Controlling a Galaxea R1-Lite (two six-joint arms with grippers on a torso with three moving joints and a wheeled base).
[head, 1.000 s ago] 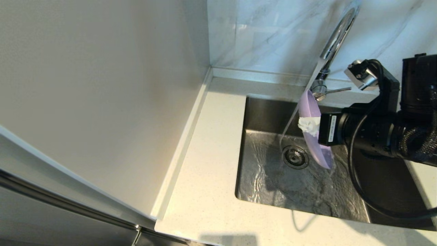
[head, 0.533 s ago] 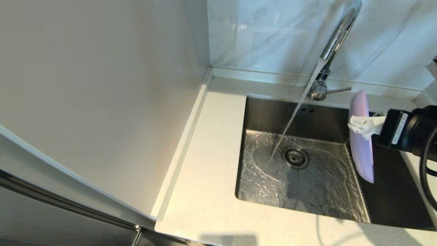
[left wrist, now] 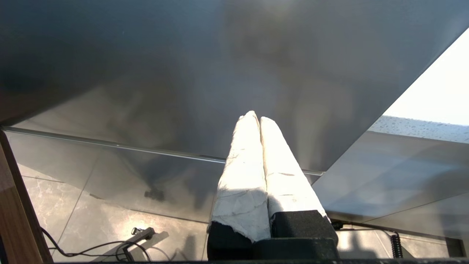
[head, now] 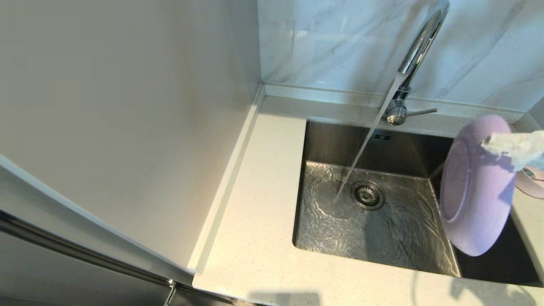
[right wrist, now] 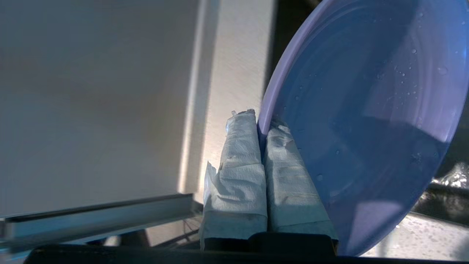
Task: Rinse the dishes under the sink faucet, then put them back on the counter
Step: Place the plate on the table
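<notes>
Lilac-purple plate (head: 476, 191), one item: we hold it by its rim in our right gripper (right wrist: 262, 126), the two paper-wrapped jaws shut on the edge, one on each face. It is tilted nearly on edge over the right end of the sink (head: 340, 140), its underside with the ring foot turned toward the basin. Water beads show on its inner face in the right wrist view. Against the half-second-earlier frame it has swung from edge-on to showing its broad underside and has moved further right; a second ago it stood in the stream, and now it is well apart from it.

Faucet (head: 418, 46), one: chrome gooseneck, running. The stream falls slantwise and lands just beside the drain strainer (head: 368, 195), rippling the basin floor, as in both earlier frames.

Pink bowl (head: 531, 185), one: only a sliver shows at the right edge, on the surface (head: 255, 238) behind the plate. It did not show in the earlier frames.

Right arm: its black body has left the head view; only a wrapped fingertip (head: 510, 146) remains in sight.

Left gripper (left wrist: 259, 119), one: parked low beside a steel panel, away from the sink, jaws pressed together on nothing.
</notes>
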